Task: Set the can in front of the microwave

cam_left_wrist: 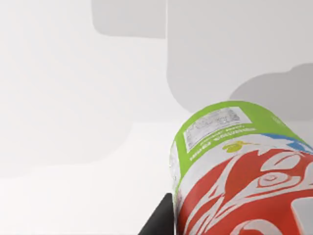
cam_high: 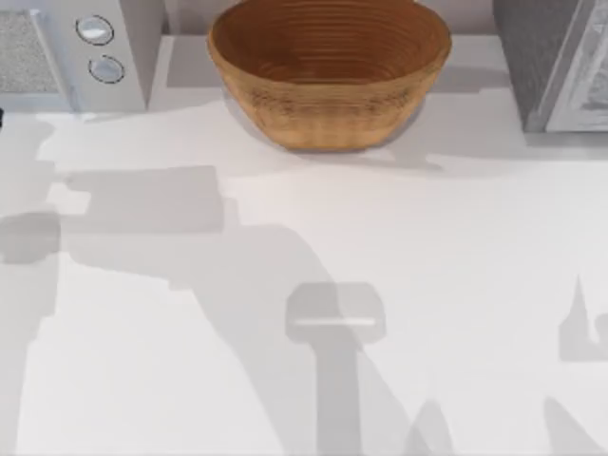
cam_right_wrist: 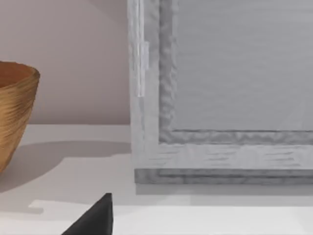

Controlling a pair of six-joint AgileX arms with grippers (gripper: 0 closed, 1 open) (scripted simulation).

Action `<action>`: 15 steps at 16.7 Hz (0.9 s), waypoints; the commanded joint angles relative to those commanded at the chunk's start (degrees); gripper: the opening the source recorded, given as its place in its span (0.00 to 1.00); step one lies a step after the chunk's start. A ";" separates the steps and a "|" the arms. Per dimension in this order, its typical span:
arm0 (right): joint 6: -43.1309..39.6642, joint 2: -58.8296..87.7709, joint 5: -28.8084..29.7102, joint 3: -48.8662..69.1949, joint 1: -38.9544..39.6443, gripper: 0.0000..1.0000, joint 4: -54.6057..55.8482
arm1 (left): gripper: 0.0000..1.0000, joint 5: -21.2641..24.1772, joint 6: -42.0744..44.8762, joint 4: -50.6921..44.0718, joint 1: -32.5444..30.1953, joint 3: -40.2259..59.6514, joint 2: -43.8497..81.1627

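The can (cam_left_wrist: pixel 234 181) lies tilted and close in the left wrist view, lime-green end farthest from the camera, red band with white script nearest. My left gripper (cam_left_wrist: pixel 239 226) is shut on it, one dark finger (cam_left_wrist: pixel 159 221) against its side, and holds it above the white table (cam_left_wrist: pixel 73 98). The microwave (cam_high: pixel 57 52) stands at the table's back left, its two round knobs (cam_high: pixel 95 30) on the side panel. A dark tip of my right gripper (cam_right_wrist: pixel 97 218) hovers low over the table before the darker grey appliance (cam_right_wrist: pixel 220 98).
A woven brown basket (cam_high: pixel 328 71) sits at the back middle of the table; its side also appears in the right wrist view as the basket (cam_right_wrist: pixel 14 112). The darker grey box appliance (cam_high: pixel 556 62) with a white-framed door stands at the back right. Arm shadows cross the white tabletop (cam_high: pixel 427 285).
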 joint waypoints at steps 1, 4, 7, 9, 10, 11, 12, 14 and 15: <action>0.00 0.00 0.00 0.00 0.00 1.00 0.00 | 0.00 0.07 -0.03 0.53 0.05 -0.42 0.00; 0.00 0.00 0.00 0.00 0.00 1.00 0.00 | 0.00 0.17 -0.07 1.25 0.11 -0.98 0.00; 0.00 0.00 0.00 0.00 0.00 1.00 0.00 | 0.08 0.17 -0.07 1.25 0.11 -0.98 0.00; 0.00 0.00 0.00 0.00 0.00 1.00 0.00 | 0.23 0.17 -0.07 1.25 0.11 -0.98 0.00; 0.00 0.00 0.00 0.00 0.00 1.00 0.00 | 0.30 0.17 -0.07 1.25 0.11 -0.98 0.00; 0.00 0.00 0.00 0.00 0.00 1.00 0.00 | 0.38 0.17 -0.07 1.25 0.11 -0.98 0.00; 0.00 0.00 0.00 0.00 0.00 1.00 0.00 | 0.45 0.17 -0.07 1.25 0.11 -0.98 0.00; 0.00 0.00 0.00 0.00 0.00 1.00 0.00 | 0.60 0.17 -0.07 1.25 0.11 -0.98 0.00; 0.00 0.00 0.00 0.00 0.00 1.00 0.00 | 0.68 0.17 -0.07 1.25 0.11 -0.98 0.00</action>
